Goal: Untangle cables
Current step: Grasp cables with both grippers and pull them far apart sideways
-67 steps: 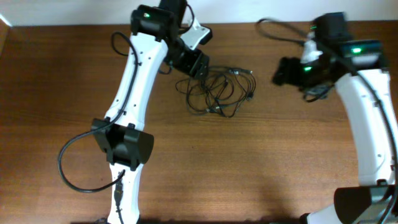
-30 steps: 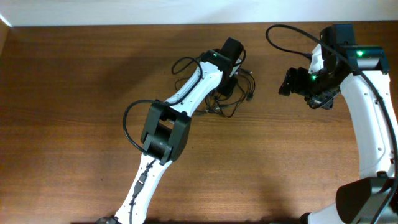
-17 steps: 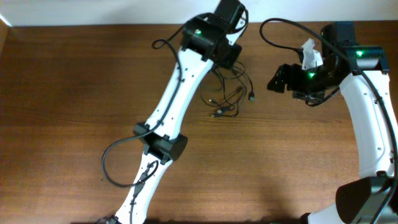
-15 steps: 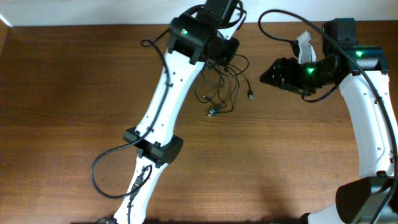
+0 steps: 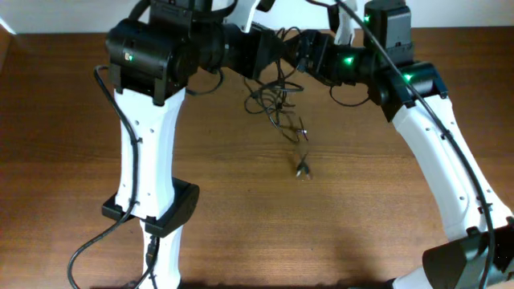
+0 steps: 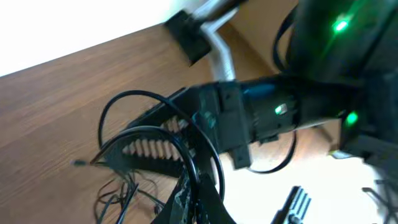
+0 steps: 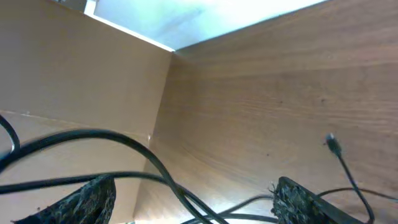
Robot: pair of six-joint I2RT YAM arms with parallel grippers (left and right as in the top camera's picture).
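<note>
left gripper (image 6: 193,196) pinched shut on the cables (image 5: 277,100), clump hanging above the worktop (image 5: 64,160) by far-edge middle. right gripper (image 7: 193,194) wide open, strands crossing its gap, nothing held. Risk: clamping several strands, pull tightens knot.

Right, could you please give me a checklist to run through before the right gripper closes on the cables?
1. Left gripper holds the cables: ok, shut on them, with the bundle hanging above the table.
2. Right gripper open: ok, fingers wide apart.
3. Strand between the right fingers: ok, strands cross the gap.
4. Cables loosened: not ok, knotted below the grippers.
5. Lowest plug clear of the table: cannot tell.
</note>
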